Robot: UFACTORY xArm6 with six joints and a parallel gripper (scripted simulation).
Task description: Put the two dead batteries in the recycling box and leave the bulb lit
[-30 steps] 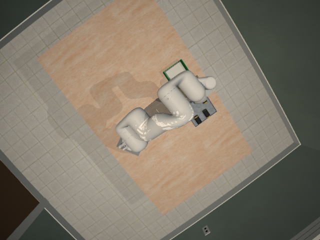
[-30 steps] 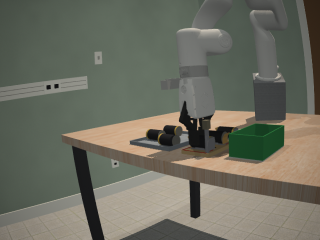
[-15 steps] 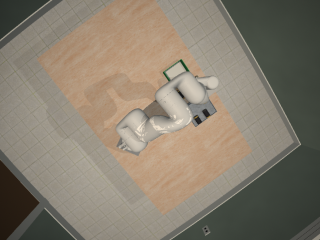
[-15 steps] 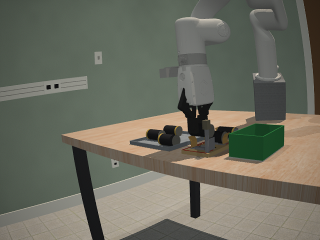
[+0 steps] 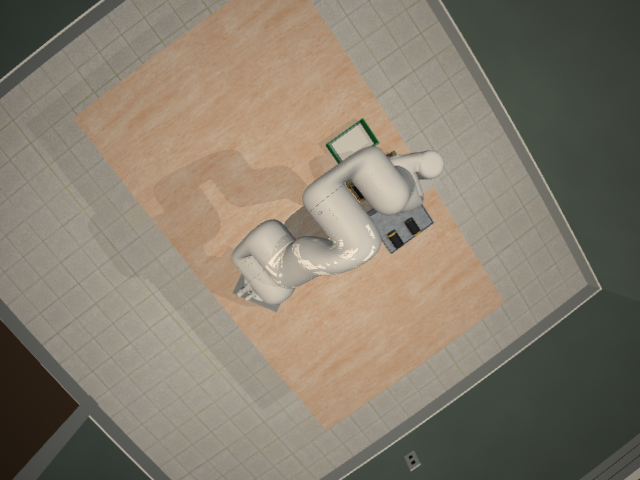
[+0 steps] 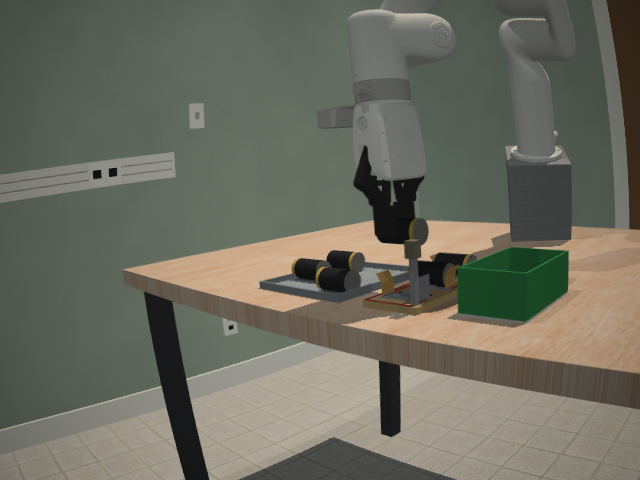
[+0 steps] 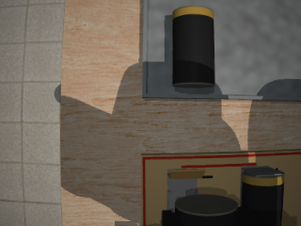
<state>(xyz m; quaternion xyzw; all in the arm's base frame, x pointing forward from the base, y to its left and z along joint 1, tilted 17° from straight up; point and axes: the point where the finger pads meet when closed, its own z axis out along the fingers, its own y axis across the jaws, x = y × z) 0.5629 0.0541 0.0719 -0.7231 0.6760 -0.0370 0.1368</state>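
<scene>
- Green wall (image 6: 258,129) behind, pale wooden table (image 5: 206,103) (image 6: 594,330) (image 7: 99,42) in front, and the gripper (image 6: 395,227) (image 7: 202,221) hung low over the holder board (image 5: 348,188) (image 6: 374,303) (image 7: 152,188)!
- Its jaws were closed around one battery (image 6: 419,231) (image 7: 206,205), lying sideways, above the board and clear of the recycling box (image 5: 370,131) (image 6: 491,294).
- If seating was the step, good play meant matching its minus end to the spring's flared top, then pressing straight down, level, without clipping the post (image 6: 413,279).
- Only a battery judged dead deserved the green box; whether this one was, nobody could tell, nor whether the bulb was lit.
- And the looks: a stout black cylinder, flat grey end face, gold band beside it, much like the three on the tray (image 5: 379,227) (image 6: 299,292) (image 7: 254,33).

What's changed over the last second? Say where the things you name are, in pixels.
The gripper (image 6: 395,227) has risen from the battery holder (image 6: 392,304) (image 7: 198,160), lifting a battery (image 6: 419,231) (image 7: 206,205) between its fingers. The three batteries on the gray tray (image 6: 299,293) (image 7: 183,98) and the green box (image 6: 491,294) (image 5: 370,131) stayed put.
</scene>
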